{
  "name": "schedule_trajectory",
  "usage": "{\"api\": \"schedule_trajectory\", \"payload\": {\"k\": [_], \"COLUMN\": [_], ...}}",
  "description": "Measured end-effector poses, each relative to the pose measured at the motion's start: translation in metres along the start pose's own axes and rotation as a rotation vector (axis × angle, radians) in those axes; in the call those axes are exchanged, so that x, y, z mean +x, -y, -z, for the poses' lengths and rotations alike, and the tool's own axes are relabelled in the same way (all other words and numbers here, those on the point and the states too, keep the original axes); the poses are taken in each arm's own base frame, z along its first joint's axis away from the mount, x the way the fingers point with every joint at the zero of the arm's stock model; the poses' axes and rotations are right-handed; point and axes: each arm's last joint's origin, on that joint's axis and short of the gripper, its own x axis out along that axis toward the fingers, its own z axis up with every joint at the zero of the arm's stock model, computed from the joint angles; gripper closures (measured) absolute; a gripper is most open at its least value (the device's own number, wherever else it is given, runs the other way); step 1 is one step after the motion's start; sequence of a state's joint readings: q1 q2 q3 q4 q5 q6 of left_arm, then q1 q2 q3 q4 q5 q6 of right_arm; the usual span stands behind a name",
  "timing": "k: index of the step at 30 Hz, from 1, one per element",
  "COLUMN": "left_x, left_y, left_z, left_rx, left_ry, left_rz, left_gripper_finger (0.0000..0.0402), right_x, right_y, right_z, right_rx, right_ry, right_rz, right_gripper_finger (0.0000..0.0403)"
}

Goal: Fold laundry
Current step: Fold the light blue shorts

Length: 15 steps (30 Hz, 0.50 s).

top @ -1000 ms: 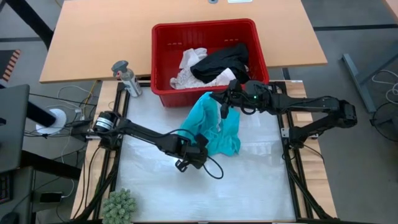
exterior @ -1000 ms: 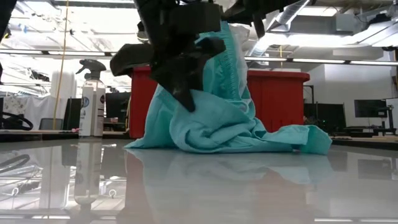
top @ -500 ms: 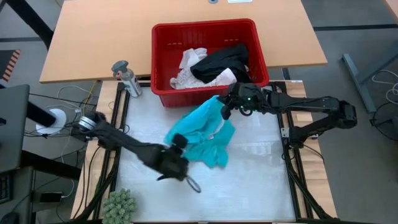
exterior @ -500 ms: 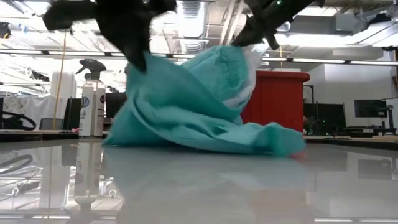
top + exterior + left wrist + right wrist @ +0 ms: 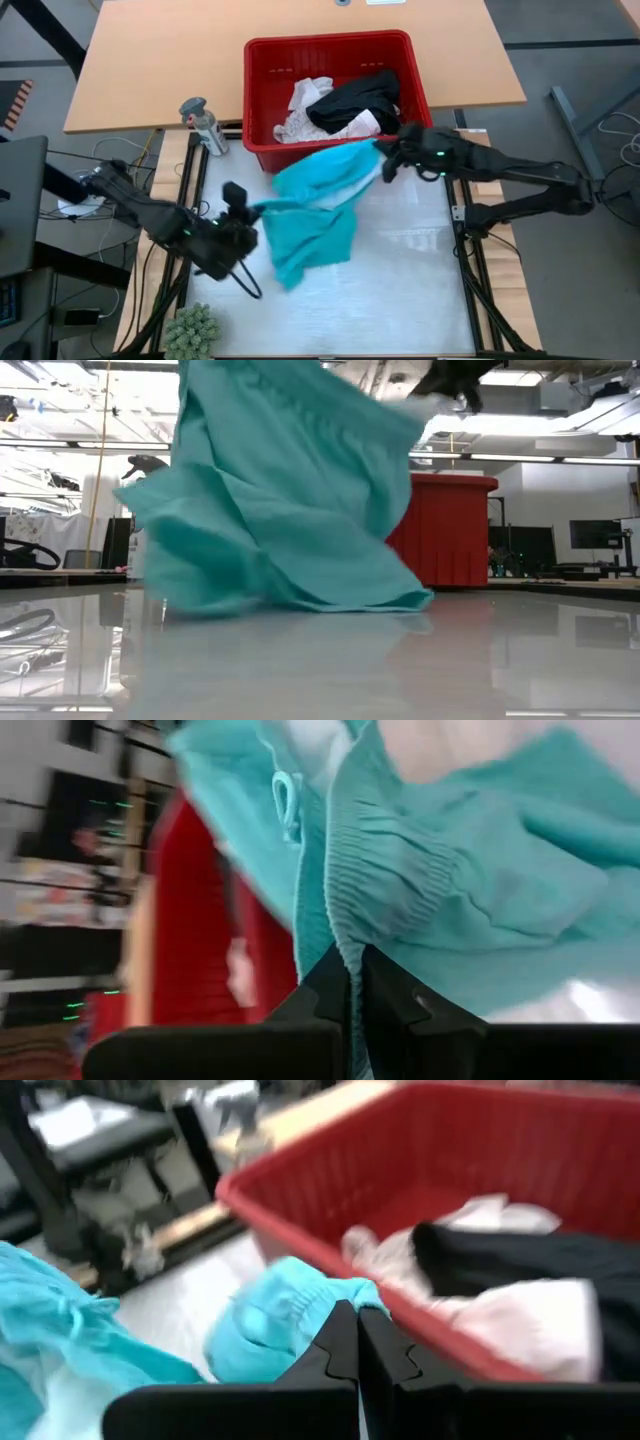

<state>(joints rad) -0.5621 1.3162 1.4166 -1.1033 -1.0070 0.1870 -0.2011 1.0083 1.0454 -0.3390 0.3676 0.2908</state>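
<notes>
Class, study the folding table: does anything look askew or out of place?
Nothing is damaged or spilled. The teal garment hangs bunched and twisted between the left gripper and right gripper, not flat; other clothes sit in the red basket.

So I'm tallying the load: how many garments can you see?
3 at least: the teal garment stretched over the table between both grippers, plus a black garment and a white garment in the red basket; more may lie underneath.

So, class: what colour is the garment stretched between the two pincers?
Teal. The garment shows best in the high view, spread over the table.
</notes>
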Motion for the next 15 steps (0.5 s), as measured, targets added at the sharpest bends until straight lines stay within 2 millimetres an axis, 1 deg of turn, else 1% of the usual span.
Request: {"api": "schedule_trajectory", "payload": {"k": [5,8,11,15], "left_x": [-0.019,-0.030,-0.040,-0.049], "left_y": [-0.031,-0.047,-0.064,-0.086], "left_z": [0.015,0.023,0.030,0.042], "left_rx": [-0.009,-0.011,0.002,0.036], "left_ry": [0.054,0.086,0.106,0.111], "left_rz": [-0.124,-0.182,-0.252,-0.317], "left_gripper_finger": [0.0401,0.0401,0.0401,0.0401], "right_x": [-0.038,-0.057,-0.070,-0.081], "right_y": [0.009,0.014,0.017,0.016], "right_z": [-0.013,-0.018,-0.022,-0.027], "right_rx": [0.043,0.060,0.062,0.054], "right_ry": [0.134,0.198,0.249,0.316], "right_rz": [0.056,0.084,0.107,0.097], "right_gripper_finger": [0.0385,0.0385,0.0385,0.0385]}}
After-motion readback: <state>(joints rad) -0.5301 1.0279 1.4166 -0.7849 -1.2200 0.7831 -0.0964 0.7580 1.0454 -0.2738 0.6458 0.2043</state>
